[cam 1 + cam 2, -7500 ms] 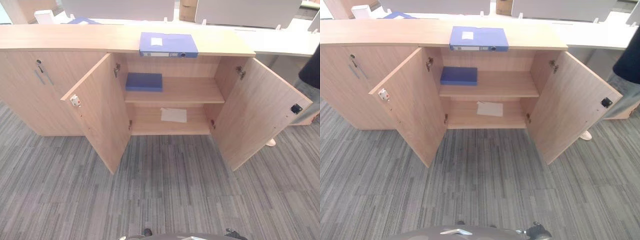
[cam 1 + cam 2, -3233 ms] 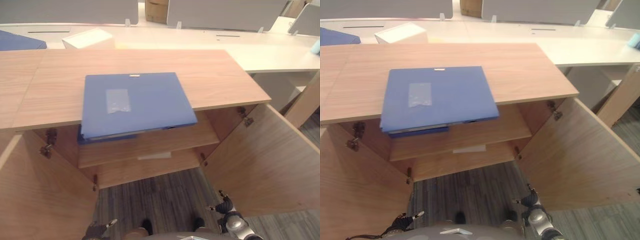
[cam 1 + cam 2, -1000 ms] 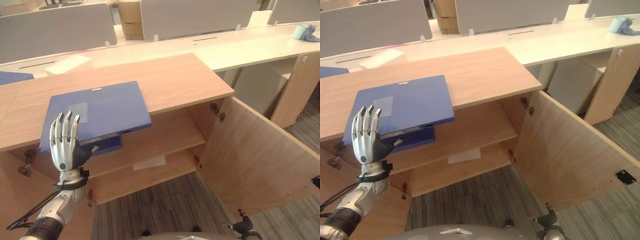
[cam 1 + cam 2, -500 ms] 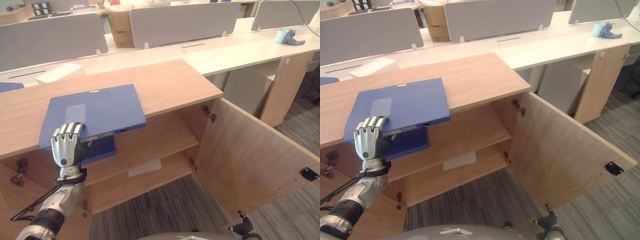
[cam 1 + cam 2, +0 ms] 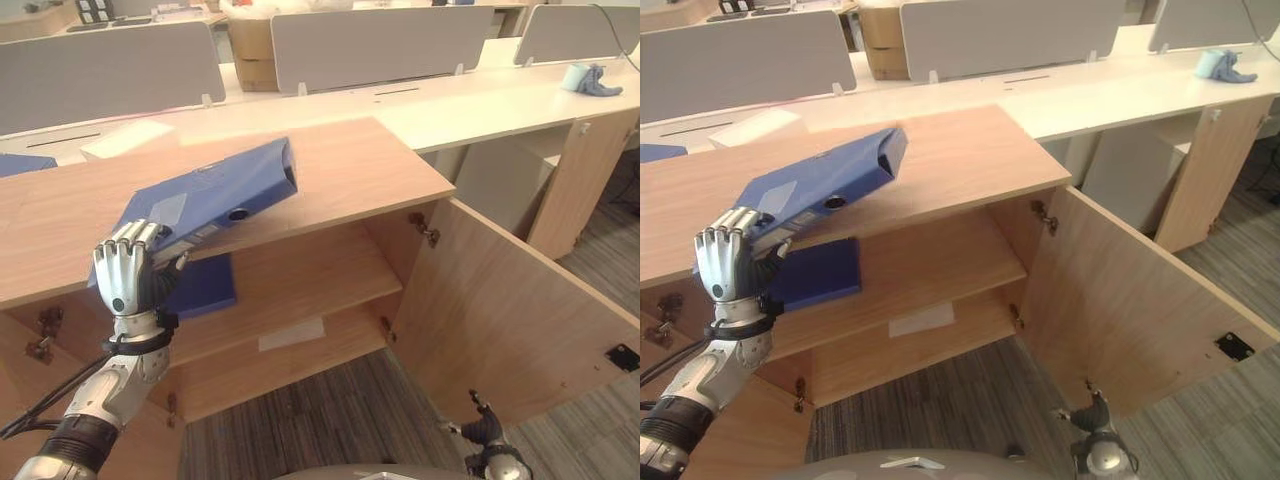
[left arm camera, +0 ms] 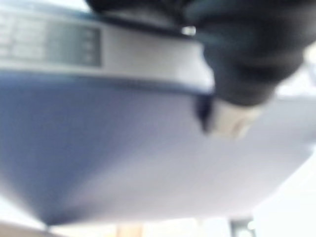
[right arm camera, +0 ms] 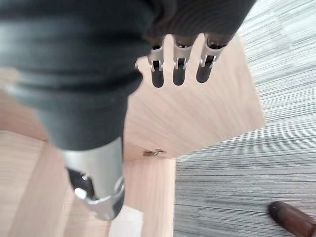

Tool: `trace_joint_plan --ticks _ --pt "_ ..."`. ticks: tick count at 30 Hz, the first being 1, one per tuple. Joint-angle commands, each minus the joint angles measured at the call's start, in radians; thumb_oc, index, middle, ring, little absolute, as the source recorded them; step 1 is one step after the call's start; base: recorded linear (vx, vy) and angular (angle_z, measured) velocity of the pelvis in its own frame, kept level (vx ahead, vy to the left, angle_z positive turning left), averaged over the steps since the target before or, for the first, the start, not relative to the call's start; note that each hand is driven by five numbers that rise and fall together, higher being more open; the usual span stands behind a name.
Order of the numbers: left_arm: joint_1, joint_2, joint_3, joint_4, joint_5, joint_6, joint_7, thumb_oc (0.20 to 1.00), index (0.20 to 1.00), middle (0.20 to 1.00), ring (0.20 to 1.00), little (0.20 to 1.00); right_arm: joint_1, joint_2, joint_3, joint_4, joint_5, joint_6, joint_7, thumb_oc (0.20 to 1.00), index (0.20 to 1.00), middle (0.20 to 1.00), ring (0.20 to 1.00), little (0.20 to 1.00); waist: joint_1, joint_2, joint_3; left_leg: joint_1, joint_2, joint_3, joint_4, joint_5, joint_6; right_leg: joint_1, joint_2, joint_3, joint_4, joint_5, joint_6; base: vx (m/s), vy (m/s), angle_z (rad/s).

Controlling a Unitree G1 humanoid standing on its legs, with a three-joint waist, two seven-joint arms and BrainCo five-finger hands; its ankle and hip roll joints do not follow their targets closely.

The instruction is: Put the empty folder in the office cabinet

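A light-wood office cabinet (image 5: 330,180) stands with both doors swung open, showing an upper shelf (image 5: 310,275) and a lower shelf (image 5: 250,365). The robot's left hand (image 5: 128,275) is raised at the front edge of the cabinet top, fingers curled round the near corner of a blue box folder (image 5: 210,200). The folder is tipped up on a slant: its near end sits in the hand just past the cabinet's front edge, and its far end rises above the top with the spine and its round finger hole facing the robot. Half a second ago the folder lay flat on the cabinet top with the hand closing on its edge; now it is lifted and tilted, so the grasp appears to have taken. In the left wrist view the folder's blue face lies against the hand, too blurred to show how firm the hold is.

A second blue folder (image 5: 815,272) lies flat on the upper shelf, directly below the held one. A white sheet of paper (image 5: 291,334) rests on the lower shelf. The right hand (image 7: 180,66) hangs low by the open right door (image 5: 510,330), fingers relaxed and straight, holding nothing.

The folder is off the top but not yet in the cabinet; it must still come down and go onto a shelf.
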Motion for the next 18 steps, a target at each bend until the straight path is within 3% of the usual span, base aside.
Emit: trace_joint_plan --ticks 1,5,7,8,13,18 --pt "-0.120 0.029 0.074 -0.050 -0.210 -0.128 -0.065 0.200 0.200 0.200 0.200 0.200 -0.087 -0.058 0.000 -0.079 0.063 -0.083 0.093 1.000 1.000 1.000 1.000 1.000 0.008 0.028 0.054 0.040 0.017 -0.013 0.001 -0.125 0.007 0.063 -0.029 0.015 0.005 -0.104 0.049 -0.01 -0.043 0.15" --pt "-0.114 -0.038 0.117 -0.174 -0.444 -0.215 -0.225 0.200 0.200 0.200 0.200 0.200 -0.087 -0.062 0.004 -0.248 0.106 -0.099 0.193 1.000 1.000 1.000 1.000 1.000 0.017 0.016 0.047 0.036 0.017 -0.031 0.001 -0.120 0.004 0.068 -0.029 0.002 0.005 -0.107 0.050 0.00 -0.031 0.10" --pt "-0.114 -0.054 0.119 -0.192 -0.504 -0.227 -0.268 0.200 0.200 0.200 0.200 0.200 -0.089 -0.064 0.005 -0.277 0.110 -0.103 0.212 1.000 1.000 1.000 1.000 1.000 0.019 0.014 0.048 0.041 0.017 -0.035 0.001 -0.123 0.004 0.075 -0.029 -0.001 0.005 -0.110 0.051 0.00 -0.011 0.13" --pt "-0.110 -0.078 0.124 -0.213 -0.584 -0.245 -0.337 0.200 0.200 0.200 0.200 0.200 -0.095 -0.069 0.007 -0.325 0.136 -0.090 0.240 1.000 1.000 1.000 1.000 1.000 0.023 0.011 0.044 0.037 0.017 -0.038 0.001 -0.118 0.003 0.071 -0.029 -0.003 0.005 -0.107 0.051 0.00 -0.011 0.08" --pt "-0.051 -0.171 0.122 -0.300 -0.942 -0.216 -0.690 0.200 0.200 0.200 0.200 0.200 -0.121 -0.091 -0.003 -0.527 0.221 -0.026 0.396 1.000 1.000 1.000 1.000 1.000 0.043 0.002 0.040 0.034 0.017 -0.050 0.001 -0.110 0.000 0.074 -0.031 -0.017 0.005 -0.104 0.051 0.00 -0.003 0.03" --pt "0.023 -0.204 0.133 -0.332 -1.127 -0.187 -0.882 0.200 0.200 0.200 0.200 0.200 -0.137 -0.131 -0.043 -0.676 0.310 0.007 0.522 1.000 1.000 1.000 1.000 1.000 0.063 -0.004 0.038 0.028 0.016 -0.062 0.001 -0.102 -0.002 0.073 -0.032 -0.029 0.005 -0.099 0.050 0.00 0.005 0.05"
